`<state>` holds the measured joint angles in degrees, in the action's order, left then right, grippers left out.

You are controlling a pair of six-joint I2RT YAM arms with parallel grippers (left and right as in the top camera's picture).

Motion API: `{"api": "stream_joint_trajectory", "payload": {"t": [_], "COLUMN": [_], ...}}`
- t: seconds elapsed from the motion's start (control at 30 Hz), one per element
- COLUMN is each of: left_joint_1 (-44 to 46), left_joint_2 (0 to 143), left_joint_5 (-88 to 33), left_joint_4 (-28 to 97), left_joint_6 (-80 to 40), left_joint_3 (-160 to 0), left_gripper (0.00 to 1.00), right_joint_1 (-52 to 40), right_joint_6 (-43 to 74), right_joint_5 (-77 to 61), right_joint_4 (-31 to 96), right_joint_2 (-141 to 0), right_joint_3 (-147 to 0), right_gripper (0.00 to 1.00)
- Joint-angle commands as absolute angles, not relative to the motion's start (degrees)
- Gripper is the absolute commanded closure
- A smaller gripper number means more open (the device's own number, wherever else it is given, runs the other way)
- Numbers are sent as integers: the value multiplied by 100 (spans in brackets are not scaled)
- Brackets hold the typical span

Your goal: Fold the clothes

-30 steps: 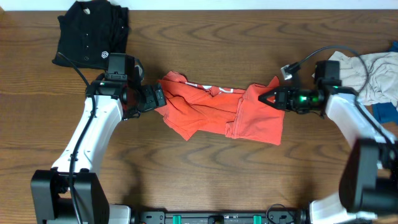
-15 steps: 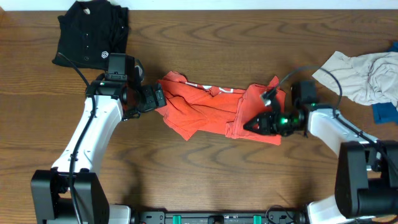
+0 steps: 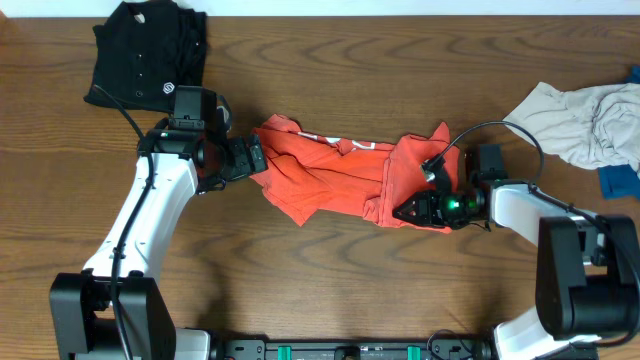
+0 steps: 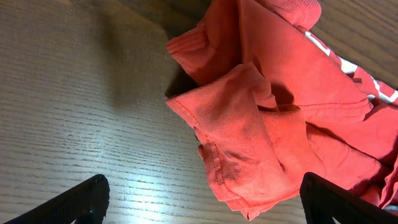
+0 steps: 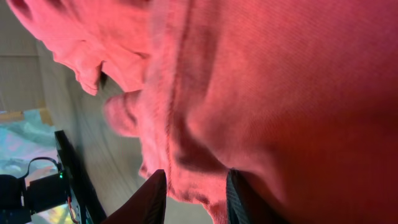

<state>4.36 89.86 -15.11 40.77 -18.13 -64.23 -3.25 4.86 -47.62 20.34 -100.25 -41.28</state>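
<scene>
The red-orange T-shirt (image 3: 350,175) lies crumpled in a long bunch across the middle of the worktop (image 3: 330,290), white lettering showing along its upper fold. At its left end a folded sleeve edge sits just ahead of the left claw (image 3: 255,158), whose jaws stand wide apart and hold nothing. At the shirt's lower right corner the right claw (image 3: 405,212) is pressed into the cloth; its fingers (image 5: 155,196) stand a little apart with red fabric bulging at the gap – whether they pinch it cannot be told. Farther out, a black buttoned shirt (image 3: 150,55) rests at the far left corner, and a pale grey piece (image 3: 585,120) with a blue piece (image 3: 620,180) lies at the right edge.
</scene>
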Motion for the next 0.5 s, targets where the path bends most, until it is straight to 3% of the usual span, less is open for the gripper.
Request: {"api": "stream_joint_trajectory", "payload": {"t": [0.0, 0.47], "left_joint_1": [447, 447], "left_joint_2": [9035, 9035], "left_joint_5": [-1562, -1562], "left_joint_4": [4110, 4117], "left_joint_6": [-1763, -1761], "left_joint_3": [-6381, -6381], "left_gripper": [2, 2], "right_joint_1": [-318, -250], "right_joint_6": [687, 770], "right_joint_5": [-4641, -5594], "right_joint_4": [1881, 1957], "right_joint_2": [-10368, -9647], "right_joint_3": [-4075, -4775], "right_gripper": [71, 75]}}
